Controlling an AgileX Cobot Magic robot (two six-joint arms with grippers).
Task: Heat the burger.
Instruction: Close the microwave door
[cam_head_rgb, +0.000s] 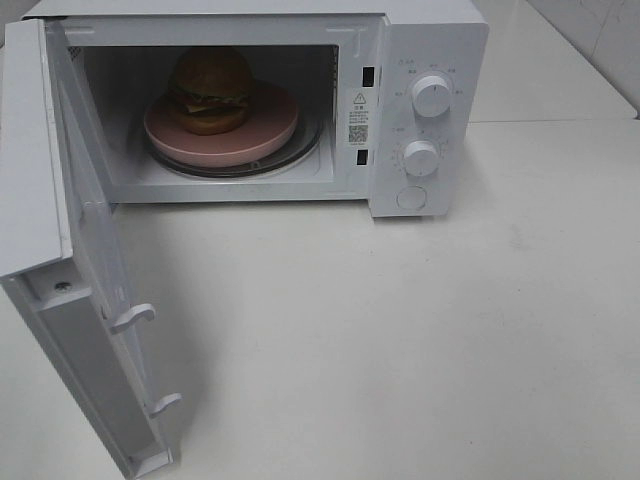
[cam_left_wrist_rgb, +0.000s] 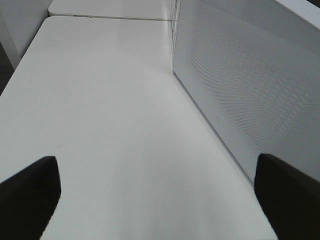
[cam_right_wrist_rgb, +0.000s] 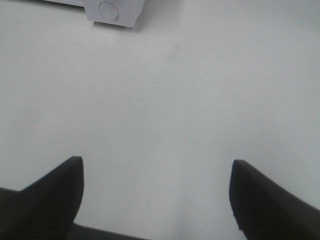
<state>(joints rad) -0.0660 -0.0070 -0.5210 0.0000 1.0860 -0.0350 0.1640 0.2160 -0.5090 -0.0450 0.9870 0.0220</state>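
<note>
The burger (cam_head_rgb: 208, 90), with a golden-brown bun, sits on a round pink plate (cam_head_rgb: 268, 132) inside the white microwave (cam_head_rgb: 430, 60), on its glass turntable. The microwave door (cam_head_rgb: 95, 300) hangs wide open toward the front left. Neither arm appears in the exterior high view. In the left wrist view my left gripper (cam_left_wrist_rgb: 157, 192) is open over bare table, with the outer face of the open door (cam_left_wrist_rgb: 250, 85) beside it. My right gripper (cam_right_wrist_rgb: 156, 187) is open above the white table, nothing between its fingers; the microwave's lower corner with its round button (cam_right_wrist_rgb: 108, 8) shows far ahead.
Two round dials (cam_head_rgb: 432, 96) and a round button (cam_head_rgb: 411, 198) sit on the microwave's right panel. The open door's latch hooks (cam_head_rgb: 135, 318) stick out over the table. A white table (cam_head_rgb: 400, 340) spreads in front of the microwave.
</note>
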